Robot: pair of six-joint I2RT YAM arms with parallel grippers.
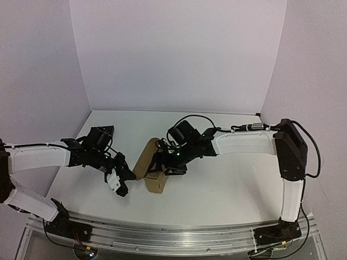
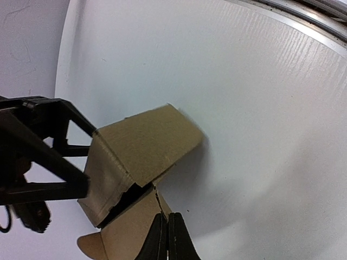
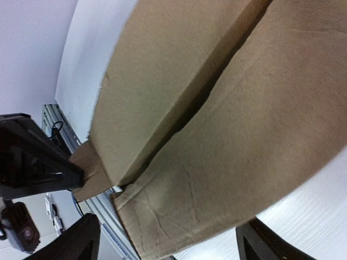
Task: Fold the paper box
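Observation:
The paper box [image 1: 155,181] is a small brown cardboard box, partly folded, standing mid-table with a flap [image 1: 144,158] leaning up to its left. In the left wrist view the box [image 2: 142,145] shows a dark gap along one seam. My left gripper [image 2: 167,218] is shut, its tips against the edge of the lower flap [image 2: 126,232]; the flap's edge is pinched between them. My right gripper [image 3: 168,241] is open wide, and the box [image 3: 217,135] fills the space between its fingers [image 3: 81,238]. From above, the right gripper [image 1: 164,163] sits over the box's right side and the left gripper [image 1: 129,175] is at its left.
The white table [image 1: 217,184] ends at a metal rail [image 1: 173,234] along the near edge. White walls close in the back and both sides. The right arm's cable [image 1: 192,118] loops above its wrist.

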